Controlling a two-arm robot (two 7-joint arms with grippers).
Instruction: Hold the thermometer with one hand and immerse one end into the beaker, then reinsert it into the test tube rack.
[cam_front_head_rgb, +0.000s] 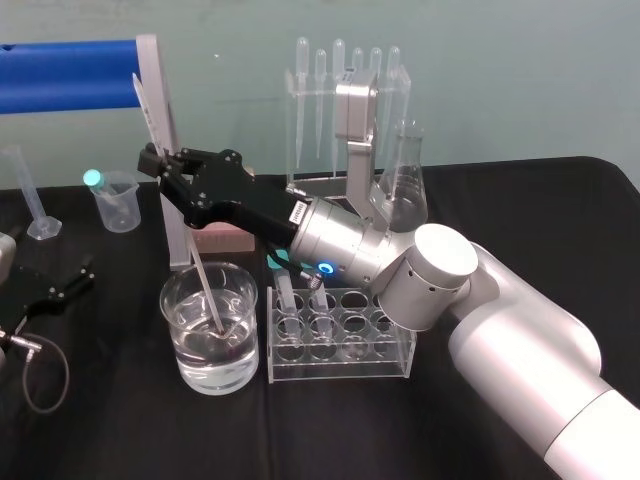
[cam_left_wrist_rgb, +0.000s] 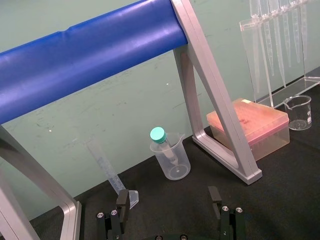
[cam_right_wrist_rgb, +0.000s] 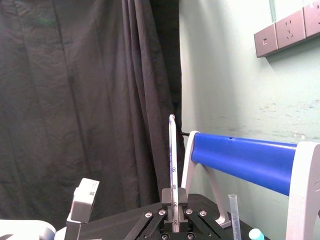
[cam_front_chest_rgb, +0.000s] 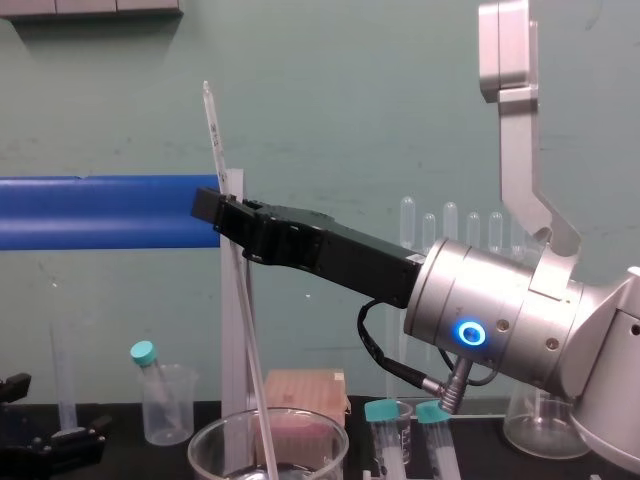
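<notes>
One thermometer (cam_front_head_rgb: 206, 290), one large beaker (cam_front_head_rgb: 185, 372), one rack (cam_front_head_rgb: 402, 358). The right gripper (cam_front_head_rgb: 160, 165) reaches in from the right above the black table (cam_front_head_rgb: 120, 430). Its two fingers are clamped on the thermometer partway up the rod. The rod stands nearly upright, slightly tilted. Its lower end is inside the beaker, in the clear liquid as far as the head view tells, and its top rises well above the fingers. The beaker stands just left of the rack.

There are three teal-capped tubes: two in the rack (cam_front_chest_rgb: 384, 412) and one leaning in a small plastic beaker (cam_front_head_rgb: 115, 205) at the back left. At least six pipettes (cam_front_head_rgb: 338, 55) hang in a clear stand behind. One flask (cam_front_head_rgb: 405, 185) stands beside them and one measuring cylinder (cam_front_head_rgb: 28, 190) is at far left.

The left gripper (cam_front_head_rgb: 62, 288) lies parked low at the table's left, fingers (cam_left_wrist_rgb: 122, 202) apart.

The head view gives the rod's foot in the beaker, while the chest view cuts off the beaker's base. From the side, the chest view shows the rod crossing a blue bar (cam_front_chest_rgb: 100, 212). The right wrist view looks up along the rod and makes its scale numbers readable. The left wrist view adds a pink box (cam_left_wrist_rgb: 250, 125) and a small glass beaker (cam_left_wrist_rgb: 298, 112).
</notes>
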